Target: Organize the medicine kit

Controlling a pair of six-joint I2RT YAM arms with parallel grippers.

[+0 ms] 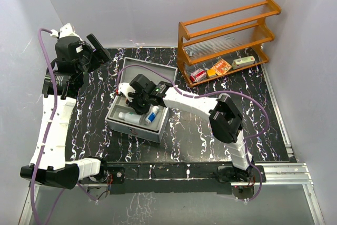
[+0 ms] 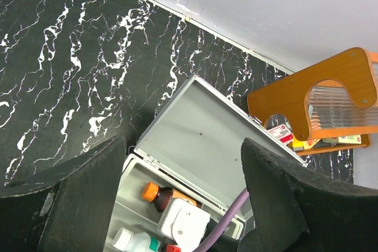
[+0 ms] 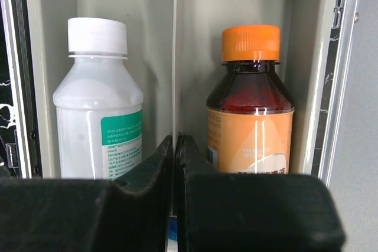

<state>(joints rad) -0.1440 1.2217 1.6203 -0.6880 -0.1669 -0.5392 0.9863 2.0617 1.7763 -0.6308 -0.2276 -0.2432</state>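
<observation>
The medicine kit [image 1: 135, 128] is a silver-grey metal case in the middle of the table, with its lid [image 2: 201, 128] standing open. Inside lie a white bottle [image 3: 100, 110] with a green label and a brown bottle [image 3: 251, 116] with an orange cap, one on each side of a thin divider. My right gripper [image 3: 175, 146] is down in the case, shut, its tips gripping that divider. My left gripper [image 2: 183, 146] hangs open and empty, high above the table's far left, looking down at the case.
A wooden shelf rack [image 1: 226, 40] stands at the back right, with a red box [image 1: 197, 75], an orange packet [image 1: 221, 67] and a pale box [image 1: 243, 61] on its bottom shelf. A small blue-and-white item [image 1: 152, 115] lies in the case near my right wrist.
</observation>
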